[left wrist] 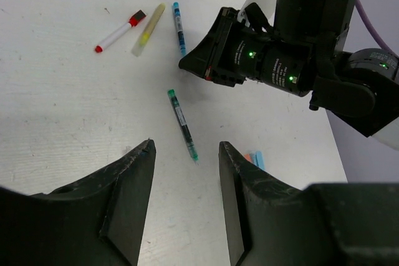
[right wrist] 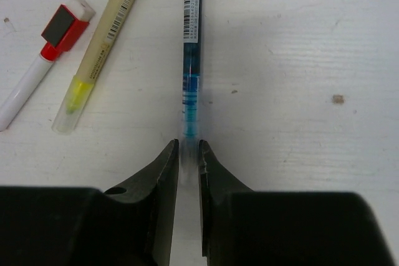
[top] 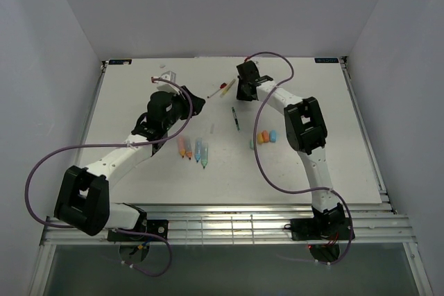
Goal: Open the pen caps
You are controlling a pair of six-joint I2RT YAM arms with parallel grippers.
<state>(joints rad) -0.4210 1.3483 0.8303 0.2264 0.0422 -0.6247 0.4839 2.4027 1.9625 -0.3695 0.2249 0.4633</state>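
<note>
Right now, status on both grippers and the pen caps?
Left gripper open, green pen ahead. Right gripper shut on blue pen at its clear tip. Orange cap lying loose. Yellow highlighter beside blue pen, not touching.

On the white table [right wrist: 299, 42], a blue pen [right wrist: 191, 60] with a barcoded label is shown beside a cream highlighter [right wrist: 103, 48], which is marked with a black barcode and tipped in yellow, and a white marker [right wrist: 25, 91] with a red-and-black end. A green pen [left wrist: 182, 124] with a white label is seen in the left wrist view. From above, 4 caps are distinguished: a pale green cap [top: 252, 144], a yellow cap, an orange cap [top: 261, 137] and a blue cap [top: 271, 135].
</note>
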